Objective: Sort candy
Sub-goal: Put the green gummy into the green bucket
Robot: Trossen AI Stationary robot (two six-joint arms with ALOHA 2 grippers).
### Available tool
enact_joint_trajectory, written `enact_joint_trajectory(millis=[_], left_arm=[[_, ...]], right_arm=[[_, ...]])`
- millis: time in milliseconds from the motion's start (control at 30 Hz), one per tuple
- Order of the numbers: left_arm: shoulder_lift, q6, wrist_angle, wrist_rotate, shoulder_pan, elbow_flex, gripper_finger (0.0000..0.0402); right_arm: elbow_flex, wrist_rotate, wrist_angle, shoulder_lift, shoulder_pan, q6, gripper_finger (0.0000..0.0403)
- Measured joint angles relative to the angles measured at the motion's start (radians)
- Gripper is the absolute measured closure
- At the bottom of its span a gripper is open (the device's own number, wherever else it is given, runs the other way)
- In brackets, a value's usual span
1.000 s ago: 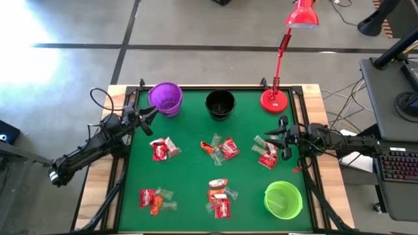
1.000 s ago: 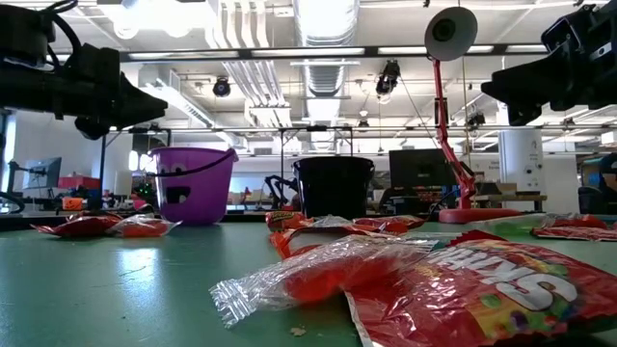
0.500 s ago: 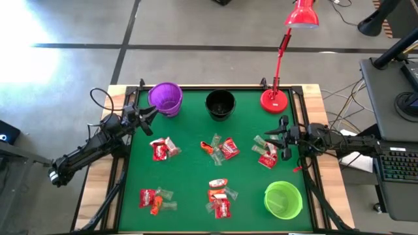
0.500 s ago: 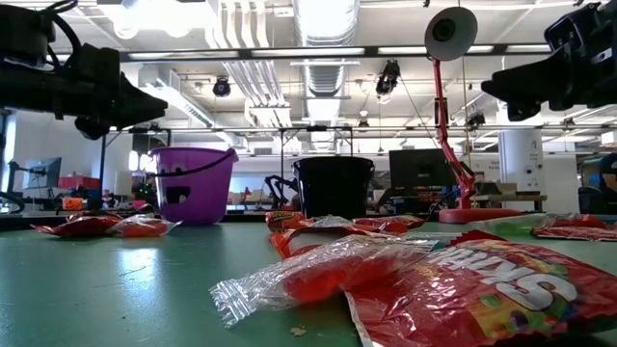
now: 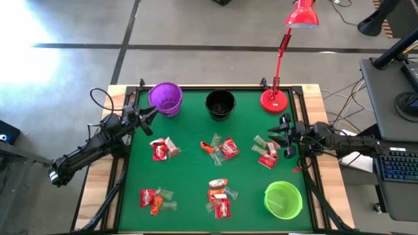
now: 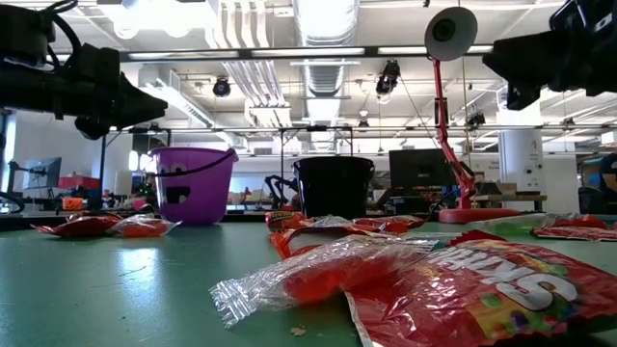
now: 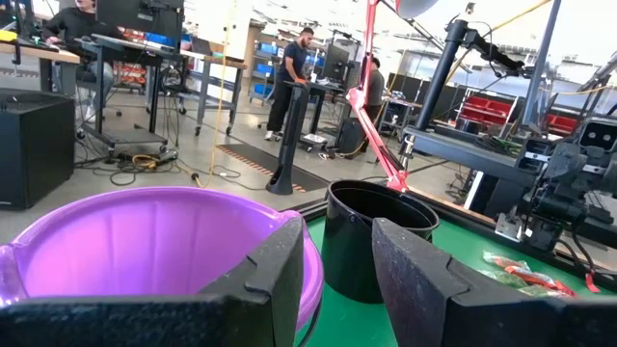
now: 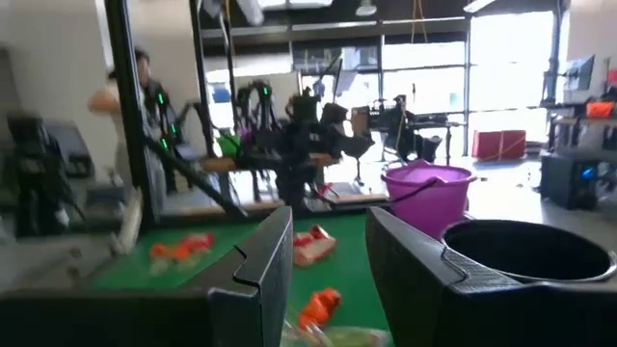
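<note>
Only the right arm had shifted since a moment earlier, its gripper (image 5: 285,138) rising a little higher above the surface, while the left gripper (image 5: 145,113) hung unchanged beside the purple cup (image 5: 165,98). Both sets of fingers stood partly parted and held nothing, and the candy (image 5: 221,149) lay scattered in small clusters across the green surface. To start well, I judged, the right gripper should drop squarely over one wrapper in the cluster just beside it and pinch it alone, not a clump.

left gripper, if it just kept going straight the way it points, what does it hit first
Most likely the purple cup. The left gripper is open and empty, aimed at that cup's rim, with the black cup farther behind. Its height over the rim is unclear, so it might skim across.
</note>
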Motion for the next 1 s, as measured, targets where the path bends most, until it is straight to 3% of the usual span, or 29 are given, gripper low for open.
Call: enact_joint_trajectory(millis=[367, 600, 1000], left_arm=[[0.0, 0.0, 0.0, 0.0, 0.0, 0.0, 0.0292], [0.0, 0.083, 0.0, -0.032, 0.0, 0.0, 0.0292], [0.0, 0.091, 0.026, -0.036, 0.0, 0.0, 0.0292]], right_arm=[[0.0, 0.0, -0.006, 0.0, 0.0, 0.057, 0.0277], [0.0, 0.006, -0.006, 0.0, 0.0, 0.144, 0.0277], [0.0, 0.186, -0.005, 0.0, 0.0, 0.215, 0.0277]])
